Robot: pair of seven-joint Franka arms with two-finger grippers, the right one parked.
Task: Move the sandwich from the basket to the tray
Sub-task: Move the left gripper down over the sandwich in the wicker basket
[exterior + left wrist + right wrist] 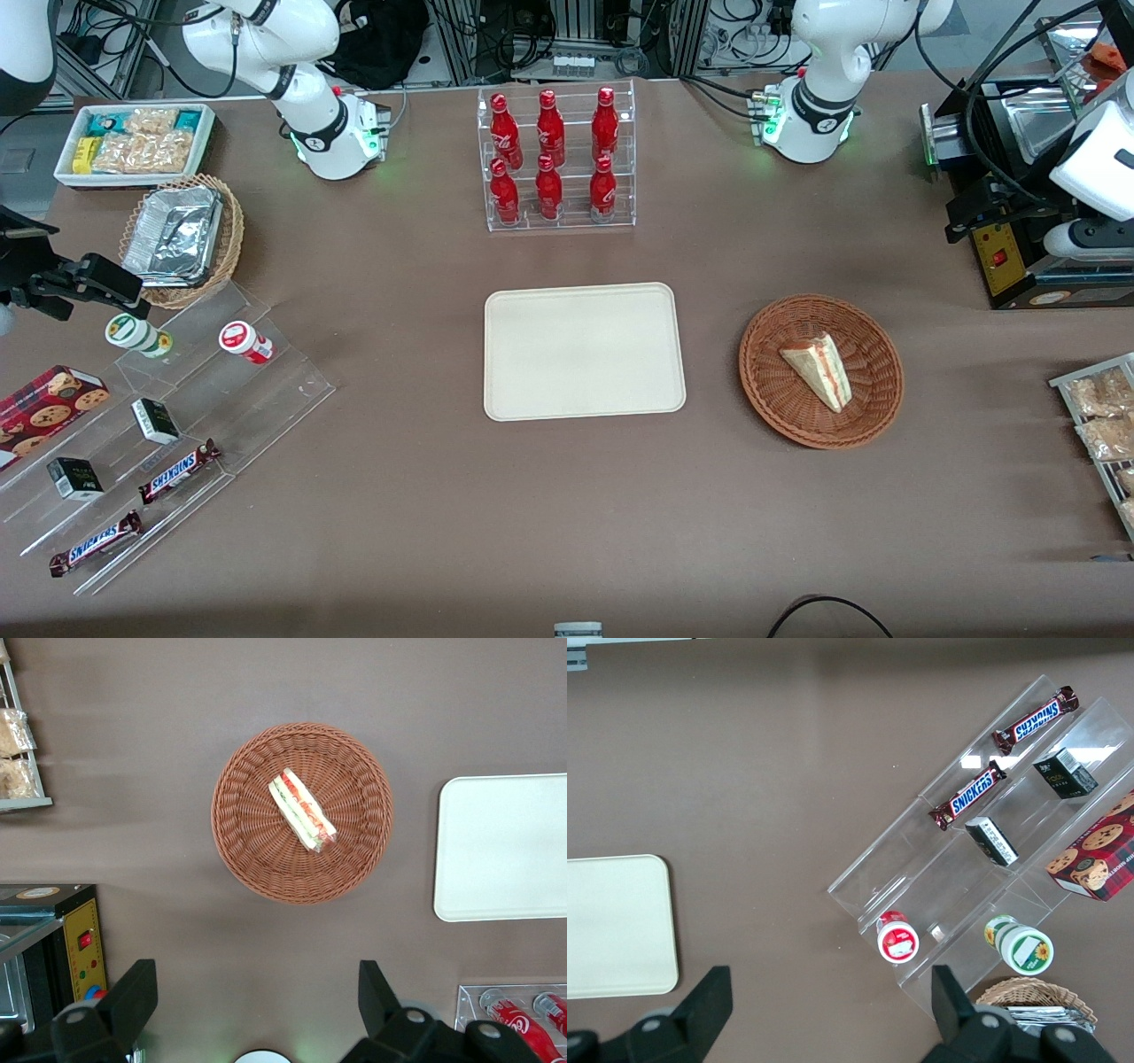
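While basketed, sandwich (302, 810) beneath parted gripper (257, 1001).

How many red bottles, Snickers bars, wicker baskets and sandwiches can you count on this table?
Red bottles: 6
Snickers bars: 2
Wicker baskets: 2
Sandwich: 1, in the reddish-brown basket
Total: 11
The gripper hangs above the table, jaws open, holding nothing.

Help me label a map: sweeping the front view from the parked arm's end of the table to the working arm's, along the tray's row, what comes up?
Clear stepped stand of snacks → tray → basket holding the sandwich → rack of snack packets. The gripper hangs open above the table beside the basket.
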